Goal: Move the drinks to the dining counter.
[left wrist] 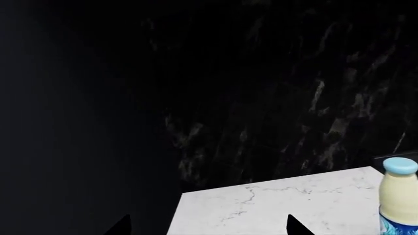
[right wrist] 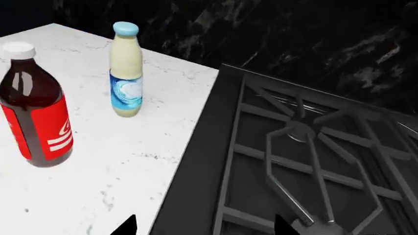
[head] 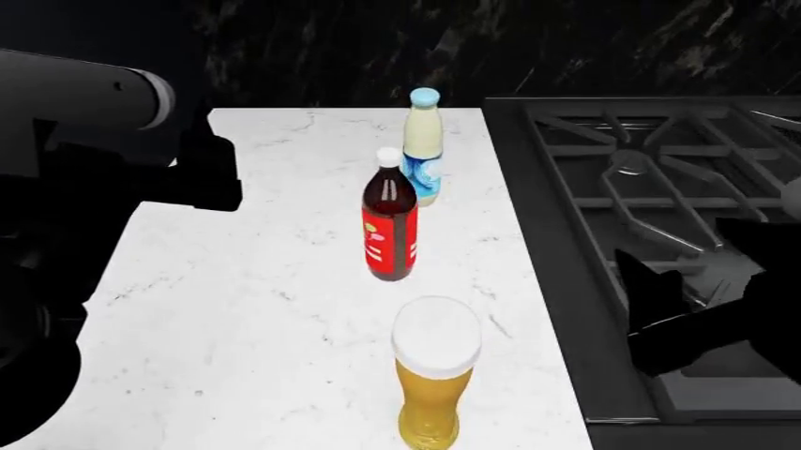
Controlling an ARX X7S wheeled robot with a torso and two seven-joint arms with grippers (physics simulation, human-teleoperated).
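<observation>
Three drinks stand on a white marble-look top beside a stove. The amber beer glass with white foam is nearest. The cola bottle with its red label is behind it and shows in the right wrist view. The cream bottle with its blue cap is farthest; it shows in the right wrist view and the left wrist view. My left gripper is open and empty over the top's far left corner. My right gripper is open and empty over the stove's edge. The dining counter is out of view.
A black gas stove with iron grates adjoins the top on the right. A dark marbled wall runs behind both. Left of the top is dark open space.
</observation>
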